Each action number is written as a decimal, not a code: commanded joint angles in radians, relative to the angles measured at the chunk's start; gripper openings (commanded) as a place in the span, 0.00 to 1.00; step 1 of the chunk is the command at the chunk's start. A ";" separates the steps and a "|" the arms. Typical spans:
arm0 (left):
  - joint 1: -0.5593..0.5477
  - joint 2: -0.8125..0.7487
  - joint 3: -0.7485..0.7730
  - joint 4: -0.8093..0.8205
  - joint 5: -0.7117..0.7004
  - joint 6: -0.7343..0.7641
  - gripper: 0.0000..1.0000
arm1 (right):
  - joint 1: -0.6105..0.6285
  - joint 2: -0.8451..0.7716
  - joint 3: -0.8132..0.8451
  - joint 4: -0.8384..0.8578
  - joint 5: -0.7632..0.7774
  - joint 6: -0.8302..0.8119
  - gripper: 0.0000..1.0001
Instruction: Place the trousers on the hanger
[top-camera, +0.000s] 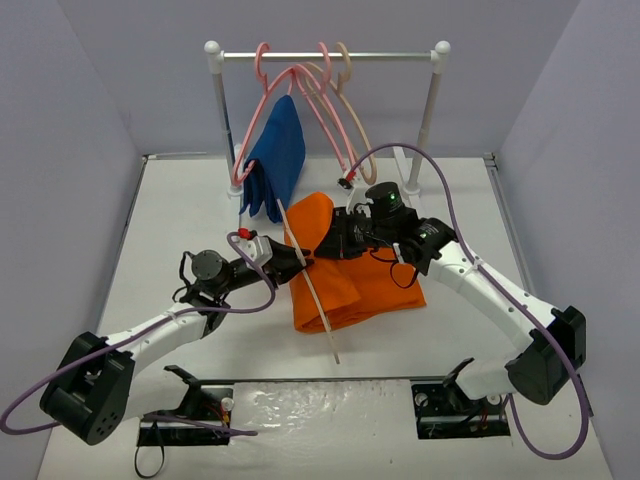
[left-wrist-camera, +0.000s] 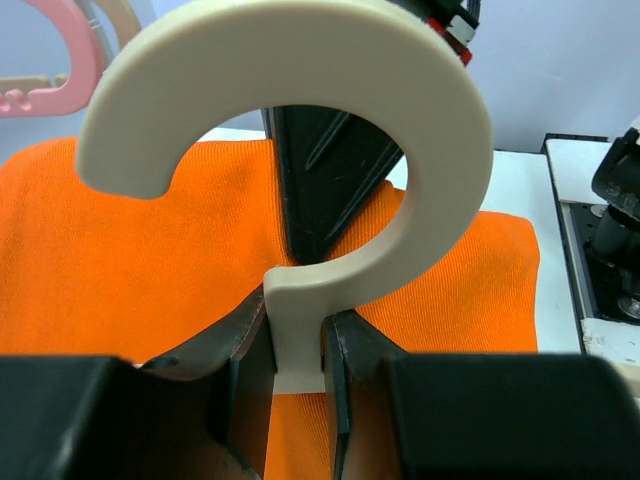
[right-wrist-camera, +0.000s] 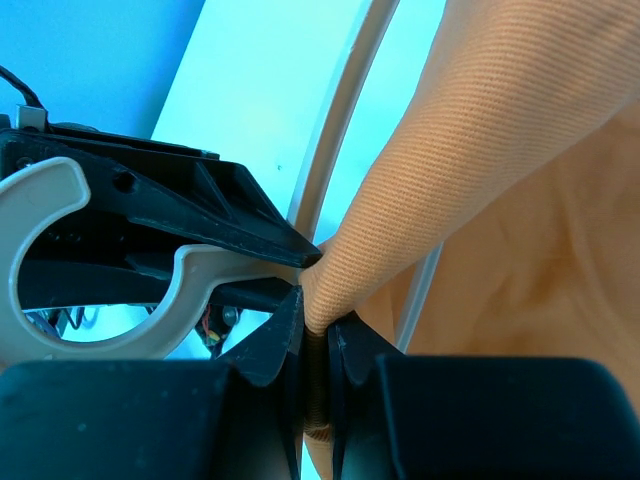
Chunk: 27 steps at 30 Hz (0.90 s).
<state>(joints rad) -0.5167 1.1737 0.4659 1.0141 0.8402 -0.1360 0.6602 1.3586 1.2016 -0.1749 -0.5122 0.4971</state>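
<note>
Left pincer (left-wrist-camera: 298, 345): closed on the flat stem of the hanger, just under the hook, with a finger pressed to each side; its arm reaches from the near left corner towards the middle of the bench
Hanger (left-wrist-camera: 440, 120): cream plastic; the open hook curls up above the left fingers; from above it shows edge-on as a thin pale line, running from near the front edge to the middle of the bench and crossing the left side of the trousers
Trousers (top-camera: 375, 285): bright orange, bunched in the middle of the bench, a little towards the right edge, lying on the bench top (top-camera: 170, 210)
Right pincer (right-wrist-camera: 315, 320): narrow, pinching a fold of the orange cloth that rises from between its fingers; the hanger's hook and the left pincer are just beside it
Blue garment (top-camera: 280, 150): dark blue, hanging at the far edge, left of centre
Pink hangers (top-camera: 258, 125): hooked on the rail; one carries the blue garment
Rack (top-camera: 330, 56): white posts and a grey rail along the far edge
</note>
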 joint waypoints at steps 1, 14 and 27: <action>0.016 0.013 0.017 0.131 0.092 -0.020 0.00 | -0.001 -0.055 0.105 0.041 0.030 -0.020 0.00; 0.040 0.026 -0.003 0.120 0.117 -0.022 0.00 | -0.091 -0.084 0.080 0.009 0.004 -0.053 0.00; 0.054 0.084 0.005 0.178 0.128 -0.048 0.00 | -0.144 -0.076 0.176 -0.036 -0.020 -0.076 0.00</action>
<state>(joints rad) -0.4811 1.2615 0.4423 1.0852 0.9439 -0.1645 0.5530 1.3210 1.2807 -0.3085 -0.5033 0.4376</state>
